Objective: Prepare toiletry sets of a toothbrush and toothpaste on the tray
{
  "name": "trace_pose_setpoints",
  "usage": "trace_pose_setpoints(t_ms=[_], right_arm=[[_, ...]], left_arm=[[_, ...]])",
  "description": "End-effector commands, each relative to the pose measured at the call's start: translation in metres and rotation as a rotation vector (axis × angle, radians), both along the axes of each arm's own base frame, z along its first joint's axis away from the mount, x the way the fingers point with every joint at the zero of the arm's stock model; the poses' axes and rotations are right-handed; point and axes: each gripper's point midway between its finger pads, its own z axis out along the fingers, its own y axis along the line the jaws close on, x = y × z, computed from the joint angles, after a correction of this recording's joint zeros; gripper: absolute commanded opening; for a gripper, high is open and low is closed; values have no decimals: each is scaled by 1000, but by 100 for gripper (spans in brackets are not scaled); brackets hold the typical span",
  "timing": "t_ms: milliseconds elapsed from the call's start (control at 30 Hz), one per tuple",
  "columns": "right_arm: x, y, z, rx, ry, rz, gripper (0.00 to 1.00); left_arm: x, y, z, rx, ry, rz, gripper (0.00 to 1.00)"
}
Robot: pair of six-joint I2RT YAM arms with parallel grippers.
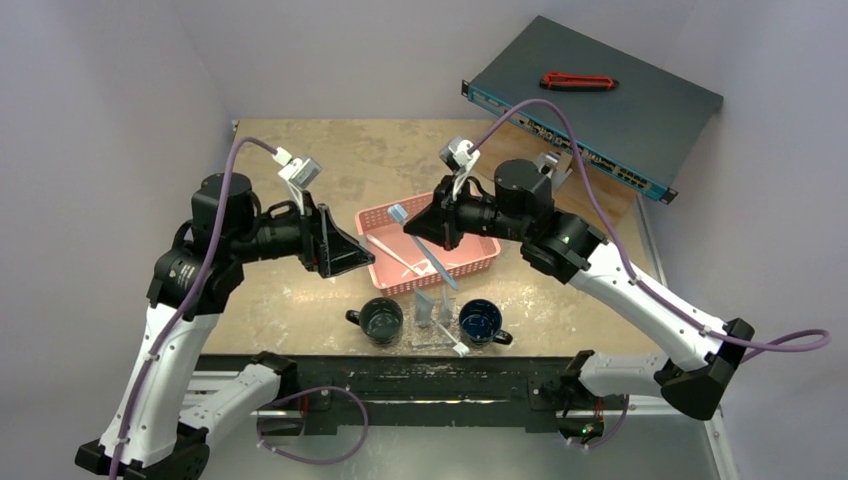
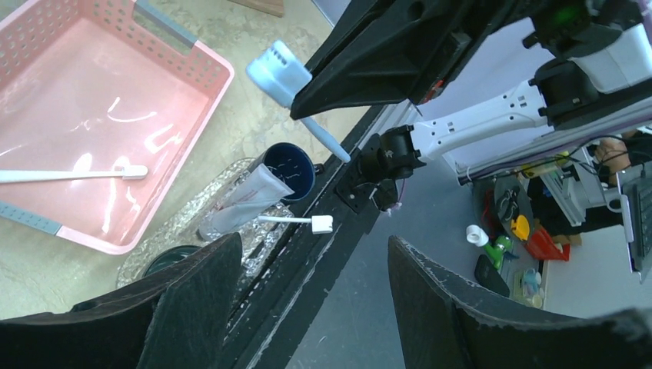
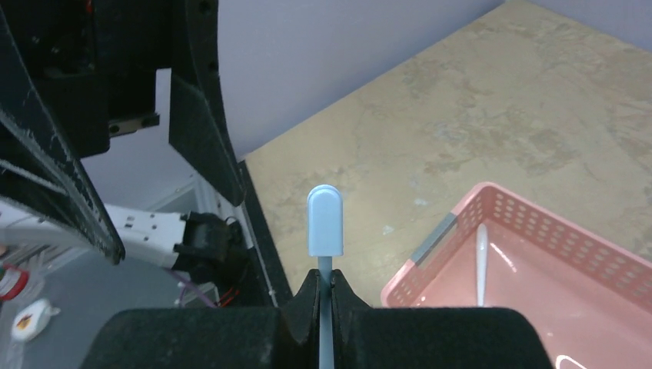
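Observation:
My right gripper [image 1: 428,228] [image 3: 326,288] is shut on the light blue toothbrush [image 1: 400,213] [image 3: 324,223] and holds it in the air over the pink basket, head up and to the left. It also shows in the left wrist view [image 2: 283,74]. The clear tray [image 1: 434,338] [image 2: 173,231] lies between two mugs at the near edge. A pale toothpaste tube [image 1: 427,307] [image 2: 246,201] and a white toothbrush [image 1: 453,342] [image 2: 296,221] lie on it. My left gripper [image 1: 356,256] [image 2: 315,300] is open and empty, left of the basket.
The pink slotted basket [image 1: 480,262] [image 2: 196,65] [image 3: 530,231] holds a white toothbrush [image 1: 395,256] [image 2: 69,174] [image 3: 481,261]. Dark mugs [image 1: 381,320] [image 1: 481,322] flank the tray. A network switch [image 1: 600,100] with a red tool [image 1: 577,81] sits at the back right.

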Motion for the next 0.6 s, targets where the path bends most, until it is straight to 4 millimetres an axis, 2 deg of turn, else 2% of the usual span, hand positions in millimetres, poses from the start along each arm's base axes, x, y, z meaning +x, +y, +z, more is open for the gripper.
trace_pose_setpoints(t_ms=[0,300,400,567], right_arm=[[-40,-1,6,43,12,238,0],[-78,1,1,68,82,497,0],[-89,6,8,94,106,599,0],[-96,13,20,141,139,692,0]], left_arm=[[-21,-4,27,-49,-98,-102,68],[-43,-13,40,-126,-87,-250,68],[-42,-14,38,-124,-83,-255,68],[-38,-15,34,-103,-91,-248,68]])
